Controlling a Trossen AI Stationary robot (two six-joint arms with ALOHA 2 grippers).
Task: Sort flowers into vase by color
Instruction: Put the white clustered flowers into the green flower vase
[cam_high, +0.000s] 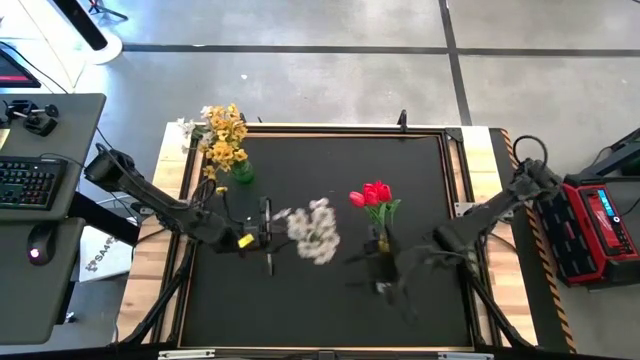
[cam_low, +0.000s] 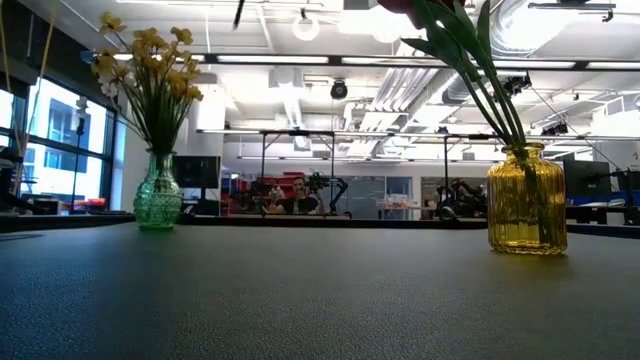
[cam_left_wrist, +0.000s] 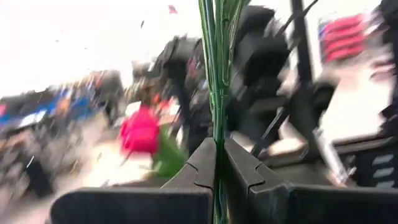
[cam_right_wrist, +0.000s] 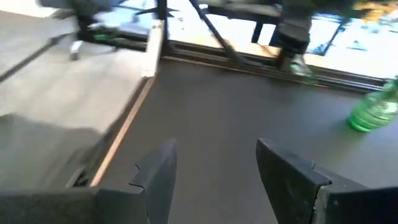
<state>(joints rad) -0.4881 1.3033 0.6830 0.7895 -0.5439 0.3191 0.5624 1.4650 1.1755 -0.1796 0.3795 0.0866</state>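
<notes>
The left gripper, at the high view's centre-left, pinches the thin green stems of a white-blossom sprig; the long, top-heavy stems could swing or slip in so narrow a pinch. The right gripper hangs open.

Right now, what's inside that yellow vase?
The yellow vase holds green stems with red tulips on top. The ribbed glass blurs the stem ends inside, so I cannot tell whether there is water.

No text, label, brand or number can be read in any of the views. The red case to the right of the tabletop carries small pale markings, and a white panel on the floor to the left has dark lettering, but both are too small to make out.
</notes>
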